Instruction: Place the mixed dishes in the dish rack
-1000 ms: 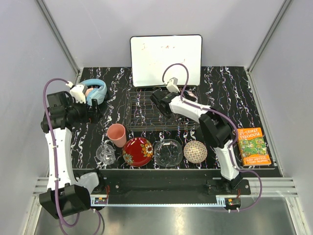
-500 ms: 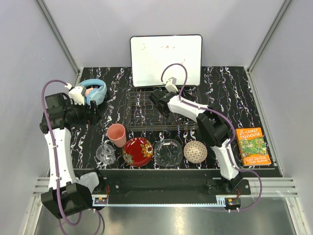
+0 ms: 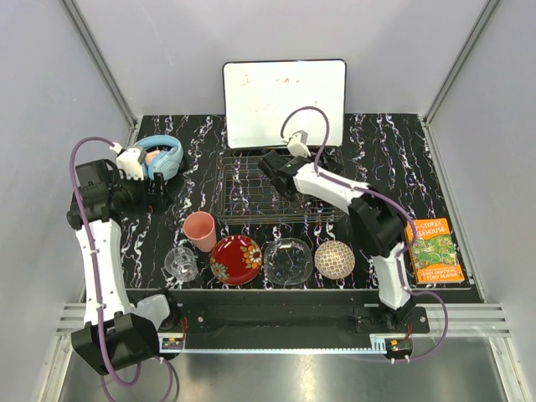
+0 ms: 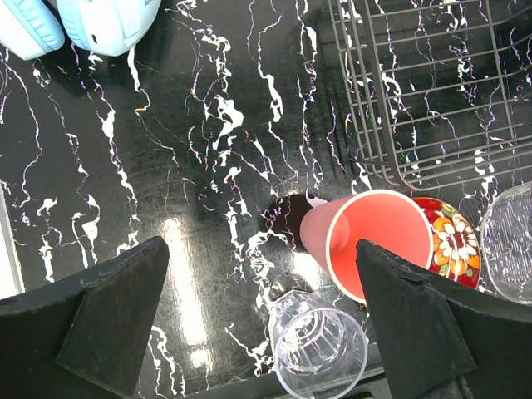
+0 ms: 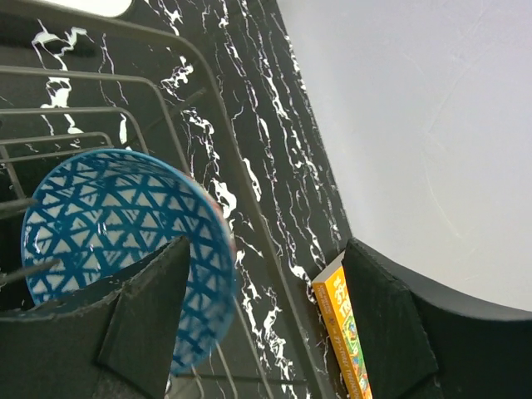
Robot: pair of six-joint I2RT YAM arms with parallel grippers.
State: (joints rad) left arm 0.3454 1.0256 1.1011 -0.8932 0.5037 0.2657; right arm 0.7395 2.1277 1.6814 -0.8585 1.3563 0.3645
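Observation:
The silver wire dish rack (image 3: 243, 197) sits mid-table. The blue patterned bowl (image 5: 108, 241) stands on edge among its wires. My right gripper (image 3: 273, 170) hovers over the rack and is open (image 5: 268, 245), with the bowl's rim by one finger (image 5: 150, 324). In front of the rack stand the pink cup (image 3: 201, 230), clear glass mug (image 3: 180, 262), red floral plate (image 3: 236, 259), clear glass dish (image 3: 288, 261) and beige patterned bowl (image 3: 334, 259). My left gripper (image 3: 159, 194) hangs wide open (image 4: 259, 249) above the table beside the cup (image 4: 378, 241) and mug (image 4: 320, 345), holding nothing.
Light-blue headphones (image 3: 161, 155) lie at the back left, just behind my left gripper. A whiteboard (image 3: 285, 100) leans on the back wall behind the rack. An orange book (image 3: 434, 249) lies at the right. Walls close in both sides.
My right gripper has opened and let go of the blue bowl, which now rests in the rack. The left arm has barely shifted.

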